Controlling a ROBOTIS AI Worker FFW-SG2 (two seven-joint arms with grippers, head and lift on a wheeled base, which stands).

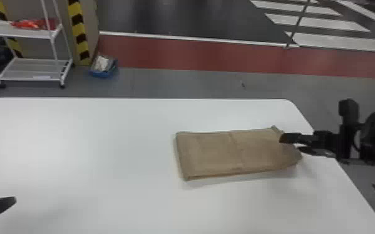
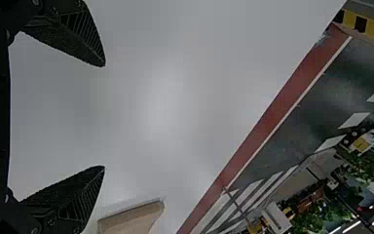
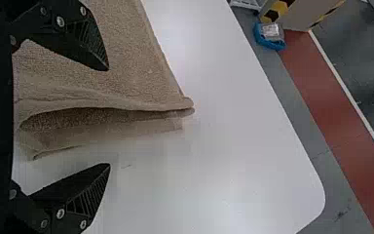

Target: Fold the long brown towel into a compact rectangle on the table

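The brown towel (image 1: 208, 154) lies folded as a flat rectangle on the right half of the white table (image 1: 87, 149), with a crease across its middle. At its right end is my right gripper (image 1: 291, 144). In the right wrist view the right gripper (image 3: 109, 117) stands open around the towel's folded end (image 3: 126, 105), whose layers gape a little; its fingers are starting to close on it. My left gripper (image 1: 7, 202) is at the head view's lower left edge. The left wrist view has the left gripper (image 2: 104, 116) open above bare table, the towel's corner (image 2: 134, 218) lying beyond one finger.
The table's far edge and rounded right corner (image 1: 289, 102) lie behind the towel. Beyond the table, a white wire cart (image 1: 28, 34) and a blue bin (image 1: 102, 70) stand on the floor at the left.
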